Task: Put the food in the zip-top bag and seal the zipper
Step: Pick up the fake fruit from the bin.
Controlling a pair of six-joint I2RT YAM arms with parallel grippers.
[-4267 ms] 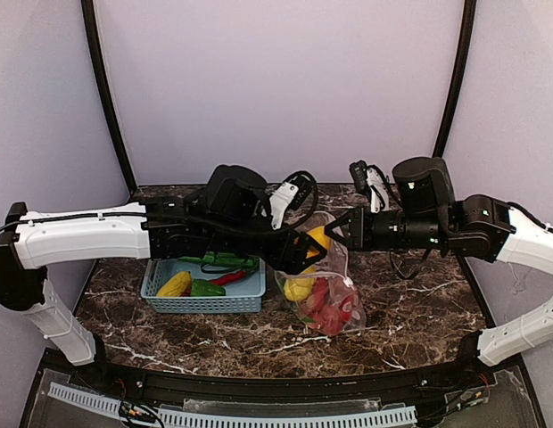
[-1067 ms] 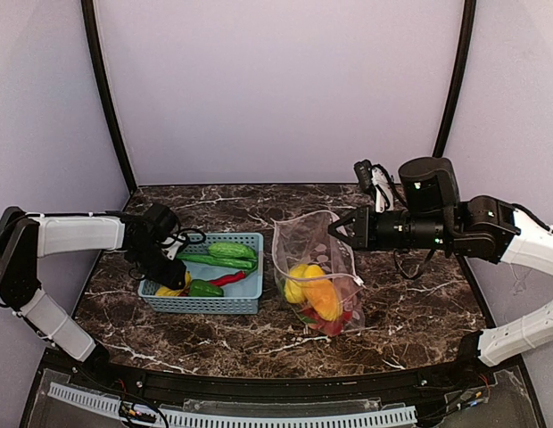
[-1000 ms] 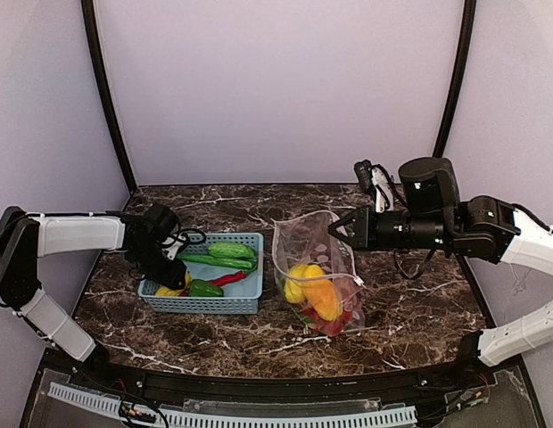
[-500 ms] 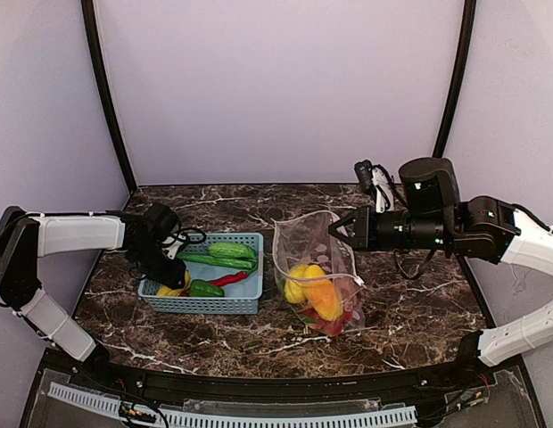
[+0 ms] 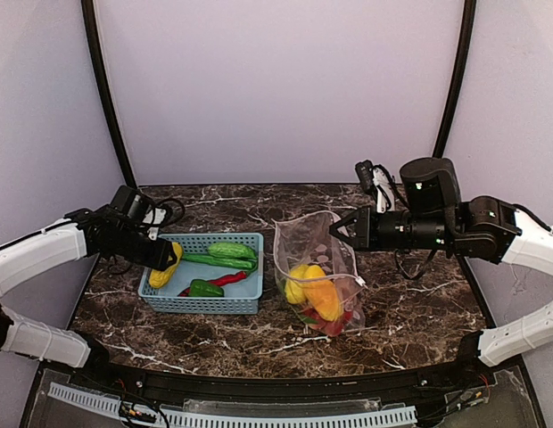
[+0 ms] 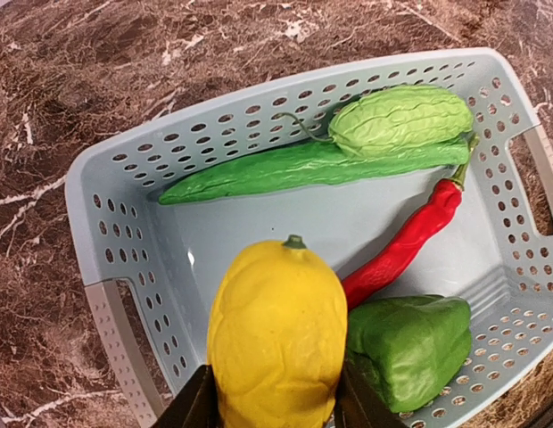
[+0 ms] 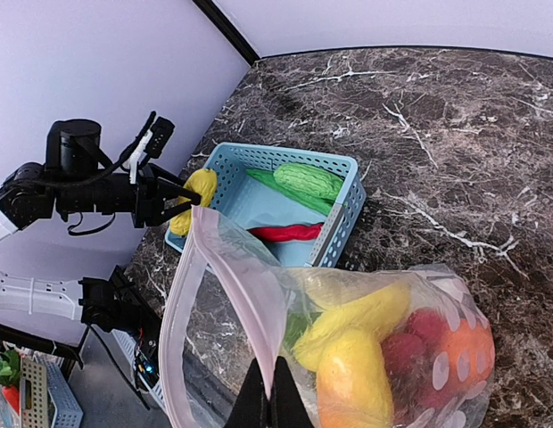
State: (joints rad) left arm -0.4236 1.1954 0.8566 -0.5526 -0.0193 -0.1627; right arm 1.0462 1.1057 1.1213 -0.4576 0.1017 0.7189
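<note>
My left gripper (image 5: 169, 258) (image 6: 276, 412) is shut on a bumpy yellow food piece (image 5: 161, 271) (image 6: 276, 334), which hangs over the left end of the light blue basket (image 5: 214, 305) (image 6: 105, 183). In the basket lie a long green cucumber (image 6: 285, 169), a bumpy green gourd (image 6: 401, 120), a red chili (image 6: 406, 245) and a green pepper (image 6: 410, 343). My right gripper (image 5: 341, 226) (image 7: 275, 392) is shut on the rim of the zip-top bag (image 5: 305, 239) (image 7: 227, 294), keeping its mouth raised and open. The zipper (image 7: 180, 294) runs along that mouth. Yellow, orange and red food (image 5: 319, 299) (image 7: 366, 357) sits inside the bag.
The dark marble table (image 5: 410, 312) has black upright posts (image 5: 105, 89) at the back corners and lilac walls behind. The basket stands just left of the bag. The left arm (image 7: 89, 192) shows in the right wrist view, beyond the bag's mouth.
The left gripper, down in the basket's left end before, has come up with the yellow food piece in its grip. The right arm and the bag have stayed still.
</note>
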